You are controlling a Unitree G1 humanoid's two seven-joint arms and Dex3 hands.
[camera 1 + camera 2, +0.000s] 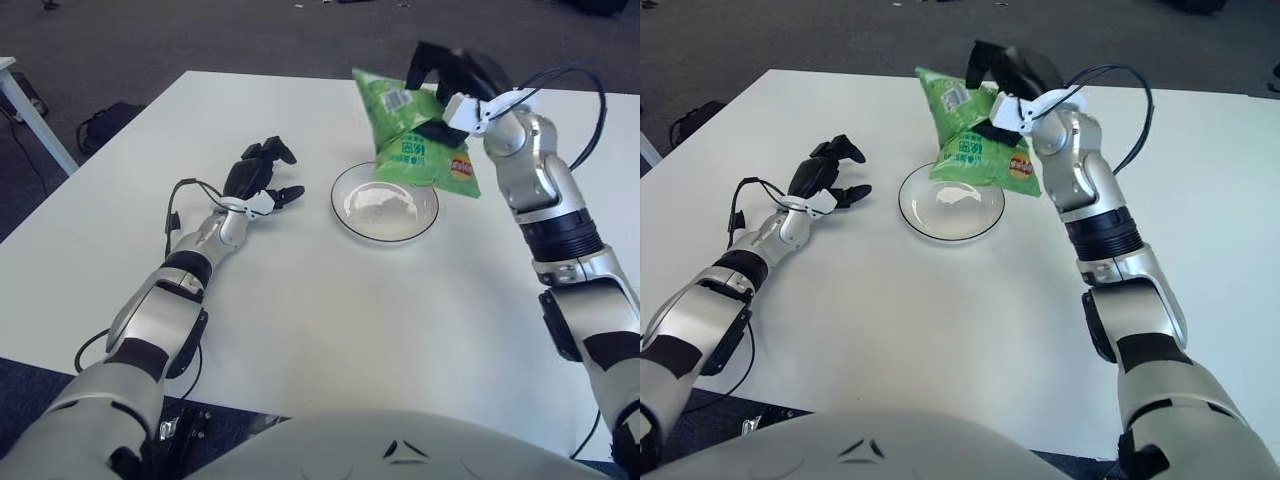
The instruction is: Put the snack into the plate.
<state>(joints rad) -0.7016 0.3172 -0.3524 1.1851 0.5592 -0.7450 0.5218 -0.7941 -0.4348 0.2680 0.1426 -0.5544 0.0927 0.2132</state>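
One snack bag [415, 140], one plate [352, 215], and my two hands over the white table [330, 330]. My right hand [452, 82] has its fingers closed on the bag's top edge, holding it in the air above the plate's far rim. The bag is green and crinkled, with a barcode and an orange logo. My left hand [255, 178] shows left of the plate, fingers loosely spread and holding nothing.

the right hand [452, 82] is raised, arm bent at the elbow, fingers [425, 60] clamped. the left hand [256, 178] lies outstretched, forearm extended, fingers loosely spread.
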